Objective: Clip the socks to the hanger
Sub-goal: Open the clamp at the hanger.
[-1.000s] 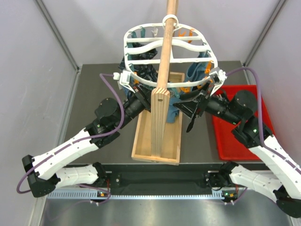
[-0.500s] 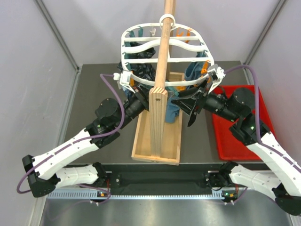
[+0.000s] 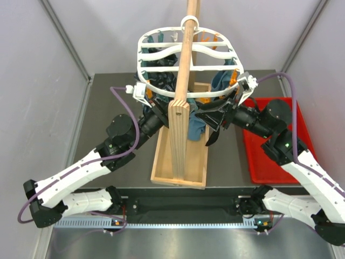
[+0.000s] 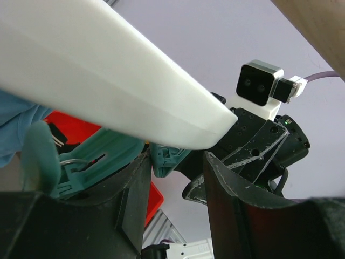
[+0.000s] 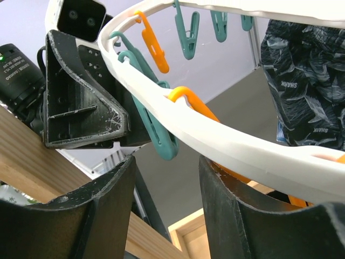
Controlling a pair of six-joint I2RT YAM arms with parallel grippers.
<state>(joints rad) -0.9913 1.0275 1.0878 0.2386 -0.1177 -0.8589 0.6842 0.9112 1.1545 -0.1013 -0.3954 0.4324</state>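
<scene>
The left gripper [image 4: 175,156] has its fingers [image 4: 129,205] spread. A teal clothespin [image 4: 164,159] sits in the gap against the left finger, and whether it is squeezed cannot be told. The white rim of the hanger [image 4: 108,70] crosses just above this gripper and blocks the upper left of the left wrist view. Blue cloth [image 4: 16,124] is cut off at the frame edge to the gripper's left.

The right gripper [image 5: 167,162] is also spread, its fingers [image 5: 232,216] apart with the hanger rim passing just above the gap. An orange clothespin [image 5: 188,100] and a teal one [image 5: 156,135] hang from that rim above the gap. The orange one's middle is hidden behind the rim. Dark patterned fabric [image 5: 307,86] hangs beyond the gripper, to its right.

From above, a slim black strip, apparently a sock [image 3: 211,138], dangles just below the right gripper. Its upper end is hidden behind the gripper, so what holds it cannot be told, and it does not show in the right wrist view. More dark fabric is bunched under the hanger beyond both grippers, too tangled to sort out.

The wooden pole [image 3: 180,108] stands between the two grippers, close to each. Its wooden base [image 3: 161,162] lies below and between them on the table [image 3: 102,100]. A red tray [image 3: 269,156] sits outward of the right gripper, under its arm. Outward of the left gripper there is bare table, with the table edge well apart.
</scene>
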